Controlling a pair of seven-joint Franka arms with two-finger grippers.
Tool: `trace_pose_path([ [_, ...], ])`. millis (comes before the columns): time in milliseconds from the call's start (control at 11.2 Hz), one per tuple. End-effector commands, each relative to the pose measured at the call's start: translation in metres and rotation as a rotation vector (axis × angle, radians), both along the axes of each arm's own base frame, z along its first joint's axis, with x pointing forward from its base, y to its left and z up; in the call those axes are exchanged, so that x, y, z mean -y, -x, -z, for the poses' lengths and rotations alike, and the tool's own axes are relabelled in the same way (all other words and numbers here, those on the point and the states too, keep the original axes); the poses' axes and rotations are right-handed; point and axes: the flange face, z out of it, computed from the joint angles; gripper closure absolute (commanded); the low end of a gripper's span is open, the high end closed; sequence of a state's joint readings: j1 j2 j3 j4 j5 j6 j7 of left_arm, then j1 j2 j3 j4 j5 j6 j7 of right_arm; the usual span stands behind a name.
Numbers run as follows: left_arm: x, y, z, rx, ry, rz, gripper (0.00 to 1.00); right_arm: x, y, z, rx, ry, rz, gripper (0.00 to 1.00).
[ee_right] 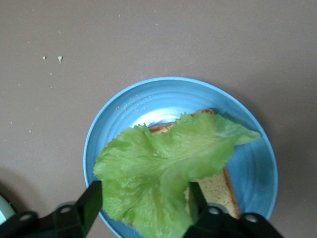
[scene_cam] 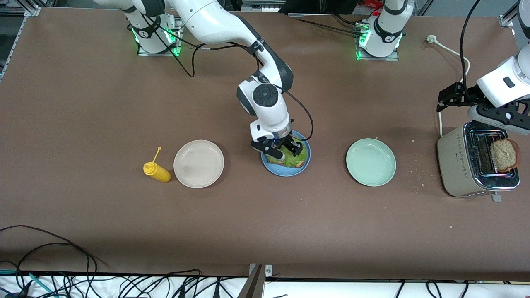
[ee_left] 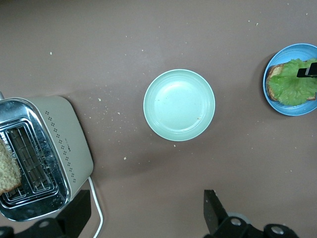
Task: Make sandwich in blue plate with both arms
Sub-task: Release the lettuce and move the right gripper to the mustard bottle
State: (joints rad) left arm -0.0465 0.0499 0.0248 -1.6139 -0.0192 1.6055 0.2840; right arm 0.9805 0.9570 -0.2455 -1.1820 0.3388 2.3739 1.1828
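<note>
Right pincer (scene_cam: 282, 150) sits low over the blue plate (scene_cam: 273, 166) at the middle of the front view, its fingers spread apart on either side of the lettuce leaf (ee_right: 168, 163), not gripping it as far as I can see. The leaf lies on one bread slice (ee_right: 218, 188) inside the plate, and all three views show its brown edge peeking out under the green. Plenty of bare worktop (scene_cam: 265, 231) all around the plate, mostly in the lower part of the front frame. Left pincer (scene_cam: 482, 109) hangs at the right edge of that frame over the toaster (scene_cam: 459, 165), fingers wide open, nothing in them. A second bread slice (scene_cam: 504, 155) stands up out of the toaster slot; the left wrist view catches just a sliver of it at its lower left. Between toaster and blue plate is the pale green plate (scene_cam: 371, 162), nothing in it. Left of centre sits the beige plate (scene_cam: 198, 164), also bare, with a yellow squeeze bottle (scene_cam: 156, 171) lying just beside it.
</note>
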Motion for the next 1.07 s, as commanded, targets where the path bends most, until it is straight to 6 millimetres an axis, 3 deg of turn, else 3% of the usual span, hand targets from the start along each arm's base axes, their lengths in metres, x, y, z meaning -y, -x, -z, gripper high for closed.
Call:
trace_pose_path([
  [0,0.001,-0.001,-0.004,-0.006,0.013,0.016,0.00,0.030,0.005,-0.036,-0.032,0.038,-0.062,0.00],
  [267,-0.008,-0.002,-0.006,-0.001,0.013,-0.003,0.00,0.079,-0.022,-0.086,-0.078,0.075,-0.201,0.00],
  [444,-0.018,-0.003,-0.012,0.012,0.013,-0.022,0.00,0.138,-0.052,-0.120,-0.107,0.093,-0.352,0.00],
  [622,-0.054,-0.002,-0.014,0.016,0.012,-0.083,0.00,0.210,-0.084,-0.145,-0.112,0.098,-0.530,0.00],
  [800,-0.093,-0.006,0.004,-0.012,0.012,-0.142,0.00,0.276,-0.107,-0.161,-0.092,0.087,-0.706,0.00],
  [978,-0.165,-0.004,0.026,-0.039,0.018,-0.222,0.00,0.321,-0.115,-0.173,-0.067,0.077,-0.854,0.00],
])
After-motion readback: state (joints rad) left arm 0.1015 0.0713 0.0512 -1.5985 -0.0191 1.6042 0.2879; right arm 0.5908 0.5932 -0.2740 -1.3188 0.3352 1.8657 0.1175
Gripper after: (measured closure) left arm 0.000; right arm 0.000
